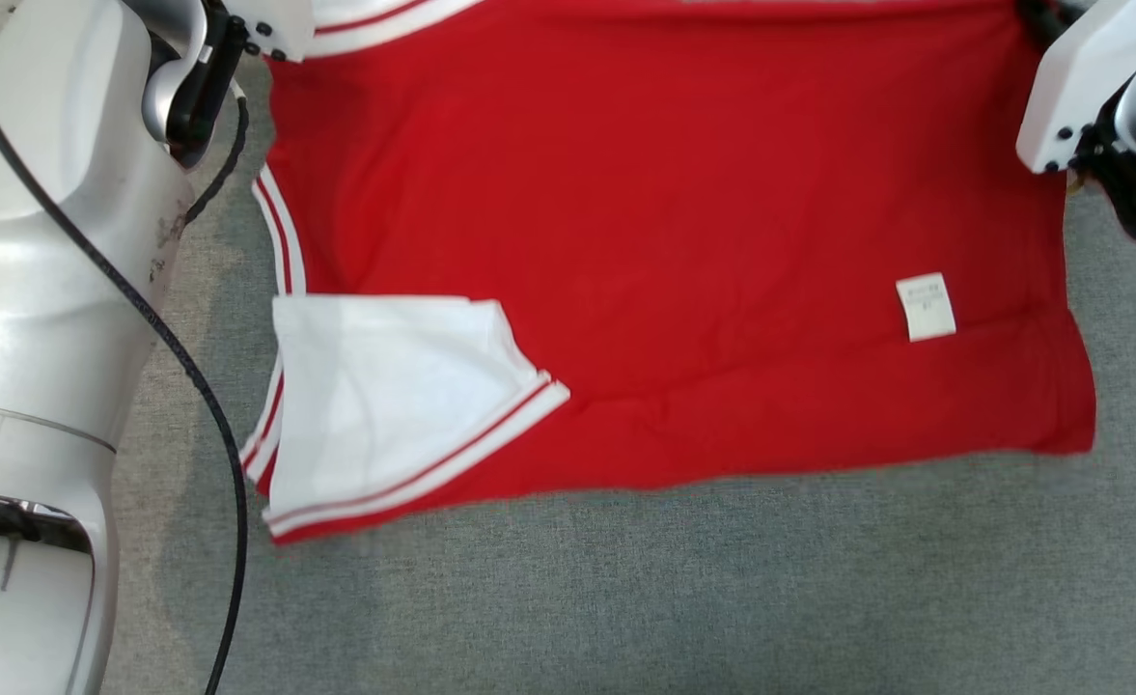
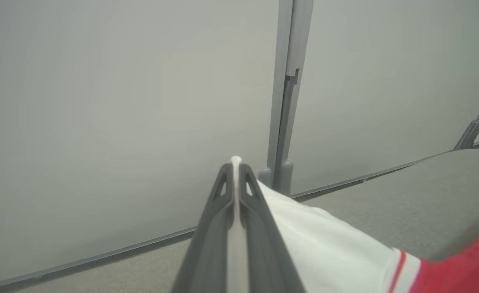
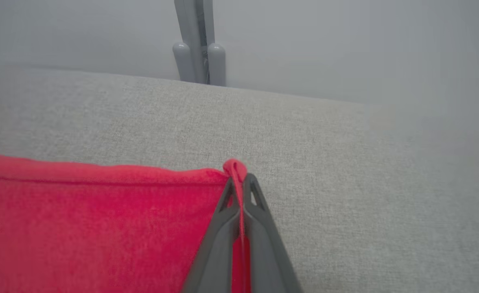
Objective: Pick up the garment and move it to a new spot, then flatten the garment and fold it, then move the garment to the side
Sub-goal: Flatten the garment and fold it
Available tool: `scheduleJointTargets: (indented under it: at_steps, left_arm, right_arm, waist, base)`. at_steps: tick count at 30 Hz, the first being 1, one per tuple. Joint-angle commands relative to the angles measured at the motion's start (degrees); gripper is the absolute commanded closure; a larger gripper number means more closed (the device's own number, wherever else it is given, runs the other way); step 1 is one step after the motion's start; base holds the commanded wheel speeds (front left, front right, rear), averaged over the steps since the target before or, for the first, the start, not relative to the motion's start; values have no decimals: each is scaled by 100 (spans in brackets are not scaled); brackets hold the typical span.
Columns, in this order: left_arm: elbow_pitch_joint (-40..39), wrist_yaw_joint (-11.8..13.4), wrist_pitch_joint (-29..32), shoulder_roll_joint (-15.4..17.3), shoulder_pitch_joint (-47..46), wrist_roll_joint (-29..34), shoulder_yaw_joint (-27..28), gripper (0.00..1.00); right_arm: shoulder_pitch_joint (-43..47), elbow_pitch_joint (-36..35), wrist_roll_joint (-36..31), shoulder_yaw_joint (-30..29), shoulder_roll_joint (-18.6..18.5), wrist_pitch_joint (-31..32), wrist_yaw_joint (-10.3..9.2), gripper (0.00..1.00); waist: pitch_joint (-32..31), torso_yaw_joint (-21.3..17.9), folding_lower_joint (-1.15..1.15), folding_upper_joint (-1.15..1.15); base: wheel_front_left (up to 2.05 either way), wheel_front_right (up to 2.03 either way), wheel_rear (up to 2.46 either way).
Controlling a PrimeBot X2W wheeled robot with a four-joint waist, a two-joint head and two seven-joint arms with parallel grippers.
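The garment (image 1: 664, 261) is a red shirt with white, red-striped sleeves, spread across the grey surface in the head view. One white sleeve (image 1: 384, 405) lies folded onto its near left part. A small white label (image 1: 926, 307) shows near its right side. In the left wrist view my left gripper (image 2: 235, 165) is shut on white sleeve fabric (image 2: 329, 244), a sliver of which pokes past the tips. In the right wrist view my right gripper (image 3: 239, 179) is shut on a far red corner of the garment (image 3: 101, 228), with a red fold between the fingers.
The grey fabric surface (image 1: 683, 598) runs in front of the garment. My pale body and a black cable (image 1: 191, 376) fill the left of the head view. Grey wall panels with an upright post (image 2: 284, 122) stand behind the surface's far edge.
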Motion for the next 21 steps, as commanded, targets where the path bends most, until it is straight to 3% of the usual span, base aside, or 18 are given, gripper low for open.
scheduleJointTargets:
  at_steps: [1,5,11,16,21]
  left_arm:
    - [-73,42,-202,81,-56,50,53,100]
    - [-225,89,-604,141,-98,87,91,100]
    - [-411,29,-746,138,342,-93,70,100]
    - [-1047,-6,-842,258,1119,-324,136,100]
    - [-2205,50,-884,380,2332,-538,337,100]
  right_arm:
    - [-71,5,-52,15,-75,-322,0,100]
    - [-207,131,-104,61,-73,-1006,0,100]
    - [39,151,233,282,-49,-1617,0,100]
    - [567,-242,999,489,-311,-1927,0,100]
    - [1224,-735,1597,888,-875,-2058,0,100]
  waist:
    - [-11,5,0,0]
    - [-37,14,0,0]
    - [-169,70,0,0]
    - [-368,181,0,0]
    - [-588,317,0,0]
  base:
    - [0,0,0]
    - [0,0,0]
    - [0,0,0]
    - [0,0,0]
    - [0,0,0]
